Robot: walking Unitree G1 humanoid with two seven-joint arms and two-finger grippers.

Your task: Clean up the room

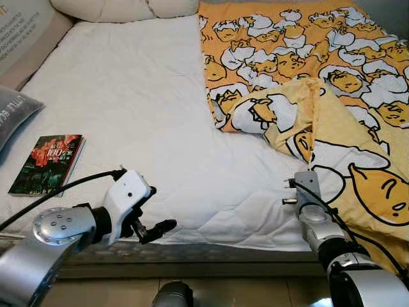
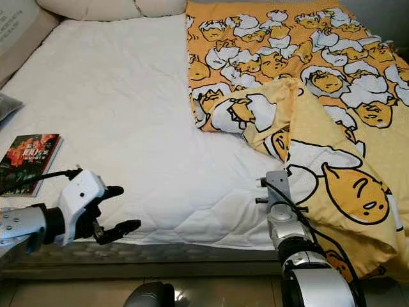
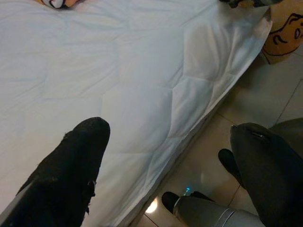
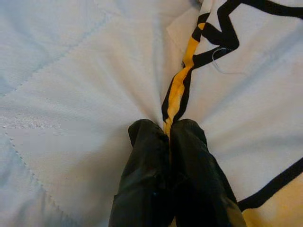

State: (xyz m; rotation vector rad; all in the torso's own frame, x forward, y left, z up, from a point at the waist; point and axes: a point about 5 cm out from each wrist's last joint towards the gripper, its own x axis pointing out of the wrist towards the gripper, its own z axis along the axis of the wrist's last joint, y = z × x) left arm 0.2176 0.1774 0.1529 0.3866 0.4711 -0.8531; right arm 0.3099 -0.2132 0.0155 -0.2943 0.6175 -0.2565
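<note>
A yellow cartoon-print blanket (image 1: 307, 70) covers the right half of the white mattress (image 1: 140, 102), its near corner folded back on itself. My right gripper (image 4: 166, 130) is at the bed's front edge, shut on the blanket's edge (image 4: 176, 94), which is pinched between the two black fingers (image 4: 142, 161). The right wrist (image 1: 305, 192) sits against the folded cloth. My left gripper (image 1: 160, 208) hovers open over the mattress's front edge, with nothing between its fingers (image 3: 71, 170). A dark book (image 1: 48, 163) with a red cover picture lies flat on the mattress at the near left.
A grey cushion (image 1: 13, 109) lies at the left edge beyond the book. Cream pillows (image 1: 121, 7) line the far end, next to a large beige cushion with printed lettering. Shiny tiled floor (image 1: 223, 291) runs along the bed's front.
</note>
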